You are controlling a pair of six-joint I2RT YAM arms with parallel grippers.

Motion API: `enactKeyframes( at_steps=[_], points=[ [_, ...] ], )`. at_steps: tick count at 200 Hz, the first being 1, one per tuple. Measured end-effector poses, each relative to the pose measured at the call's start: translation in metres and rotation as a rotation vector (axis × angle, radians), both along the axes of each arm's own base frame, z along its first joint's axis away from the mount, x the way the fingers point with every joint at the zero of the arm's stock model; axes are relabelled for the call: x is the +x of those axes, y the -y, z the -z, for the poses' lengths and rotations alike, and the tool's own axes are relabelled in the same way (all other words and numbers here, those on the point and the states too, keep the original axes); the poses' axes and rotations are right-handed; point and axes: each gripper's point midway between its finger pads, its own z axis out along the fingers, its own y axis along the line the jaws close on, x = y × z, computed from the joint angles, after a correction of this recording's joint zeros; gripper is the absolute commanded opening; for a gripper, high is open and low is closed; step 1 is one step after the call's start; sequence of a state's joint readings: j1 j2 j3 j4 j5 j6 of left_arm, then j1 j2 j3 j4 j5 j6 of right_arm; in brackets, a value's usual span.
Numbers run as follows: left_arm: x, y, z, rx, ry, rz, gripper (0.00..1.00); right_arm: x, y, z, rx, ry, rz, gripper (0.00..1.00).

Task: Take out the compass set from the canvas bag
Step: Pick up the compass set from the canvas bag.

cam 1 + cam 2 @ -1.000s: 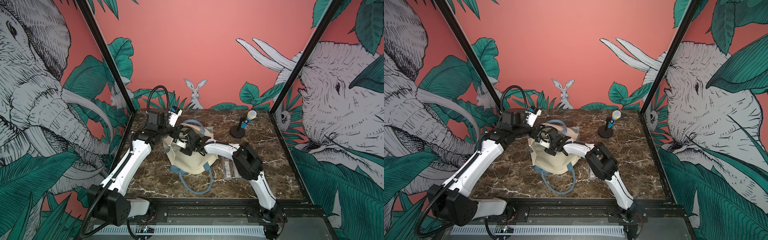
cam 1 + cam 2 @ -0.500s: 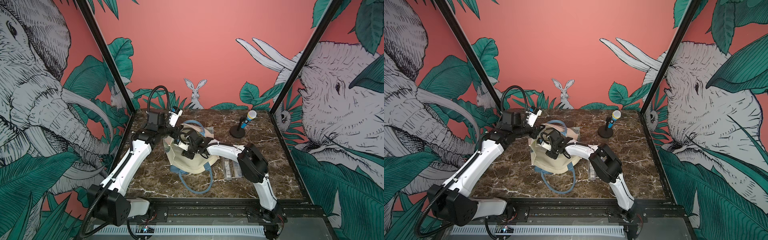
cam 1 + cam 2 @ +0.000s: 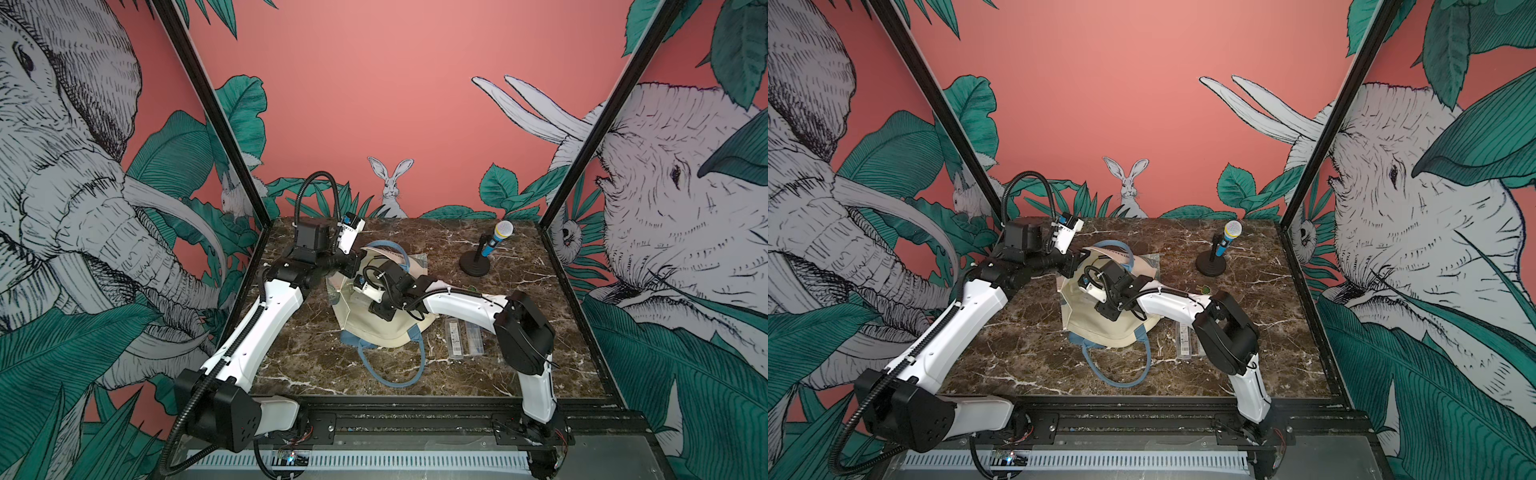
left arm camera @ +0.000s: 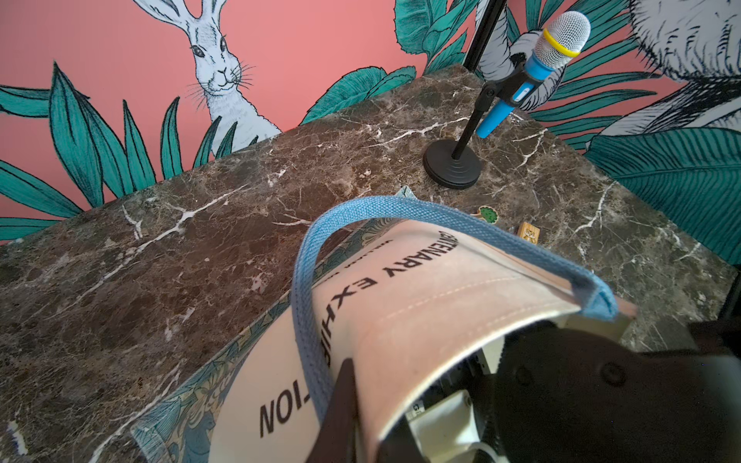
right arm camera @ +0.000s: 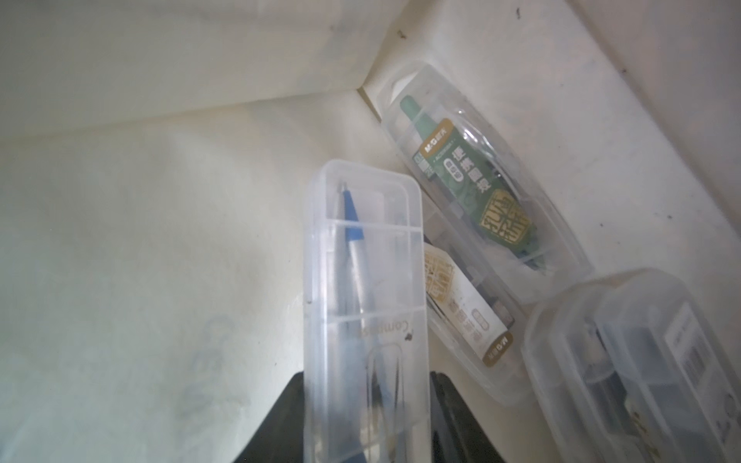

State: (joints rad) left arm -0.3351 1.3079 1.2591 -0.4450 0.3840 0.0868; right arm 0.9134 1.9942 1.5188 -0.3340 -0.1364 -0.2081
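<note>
The canvas bag (image 3: 374, 332) (image 3: 1100, 328) lies in the middle of the table, cream with blue handles. My left gripper (image 4: 361, 421) (image 3: 356, 266) is shut on the bag's rim beside a blue handle (image 4: 304, 288) and holds that rim up. My right gripper (image 5: 367, 385) reaches inside the bag and is shut on a compass set (image 5: 365, 280), a clear plastic case with a blue-tipped compass in it. In both top views only the right wrist (image 3: 384, 291) (image 3: 1113, 291) shows at the bag's mouth. Three more clear cases (image 5: 473, 192) lie against the bag's inner wall.
Two clear cases (image 3: 463, 338) (image 3: 1183, 345) lie on the marble to the right of the bag. A blue microphone on a black stand (image 3: 494, 241) (image 4: 533, 68) is at the back right. A small green tree figure (image 4: 488, 214) and a wooden block (image 4: 529, 232) sit to the right of the bag.
The right arm's elbow has swung to the right and its wrist has shifted slightly toward the front at the bag's mouth. The left arm has not moved.
</note>
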Motion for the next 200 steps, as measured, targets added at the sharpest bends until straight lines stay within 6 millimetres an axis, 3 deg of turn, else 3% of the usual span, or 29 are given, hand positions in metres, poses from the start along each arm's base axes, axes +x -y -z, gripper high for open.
enactKeyframes(
  at_steps=[59, 106, 147, 200],
  points=[
    [0.0, 0.0, 0.0, 0.0, 0.0, 0.001, 0.0, -0.026, 0.027, -0.028, -0.024, -0.013, 0.028, 0.28],
    [-0.001, 0.001, 0.001, 0.003, -0.002, 0.002, 0.0, -0.06, 0.057, -0.066, -0.006, -0.015, 0.064, 0.29],
    [-0.001, 0.001, 0.001, 0.004, -0.003, 0.0, 0.0, -0.079, 0.1, -0.106, 0.038, 0.021, 0.168, 0.28],
    [-0.001, 0.001, 0.001, 0.005, -0.003, -0.001, 0.0, -0.092, 0.162, -0.13, 0.028, 0.07, 0.324, 0.28]
  ],
)
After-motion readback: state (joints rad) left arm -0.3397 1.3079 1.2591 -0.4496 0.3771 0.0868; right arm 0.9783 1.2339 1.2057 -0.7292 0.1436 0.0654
